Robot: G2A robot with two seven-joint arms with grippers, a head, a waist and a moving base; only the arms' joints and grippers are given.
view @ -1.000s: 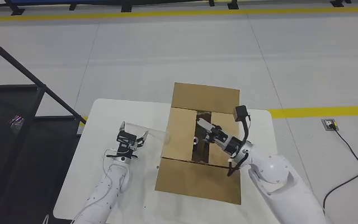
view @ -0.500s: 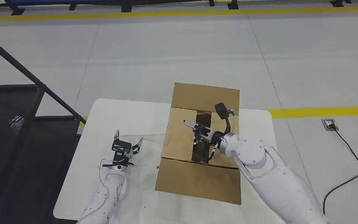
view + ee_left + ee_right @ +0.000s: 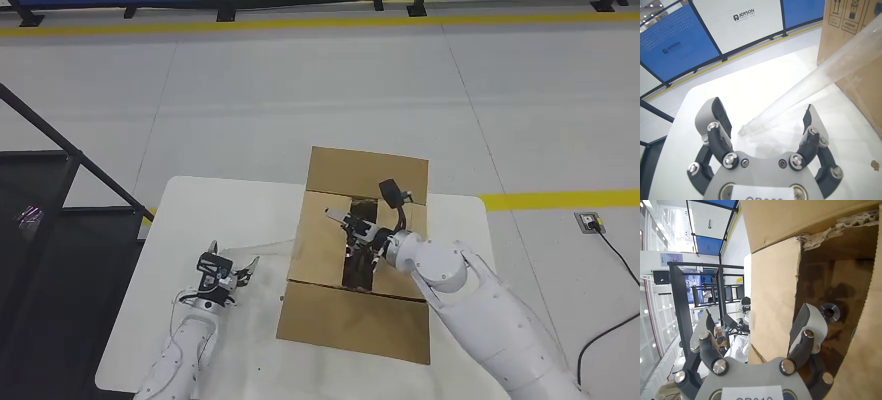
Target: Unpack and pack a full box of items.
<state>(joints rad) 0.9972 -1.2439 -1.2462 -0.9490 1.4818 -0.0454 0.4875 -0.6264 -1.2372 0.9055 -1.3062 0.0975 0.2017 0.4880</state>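
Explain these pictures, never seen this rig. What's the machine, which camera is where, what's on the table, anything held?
It is a two-armed robot working at a white table. The top view looks down from a camera above its arms; the other two come from a camera on each wrist, so each shows its own gripper up close. On the table stands an open cardboard box. A clear tapered plastic piece slants from beside the box down toward the table, its tip near the left gripper. The right gripper is at the box opening, one finger inside, the other outside a flap. A small round metal part lies in the box. Both grippers are open and hold nothing.
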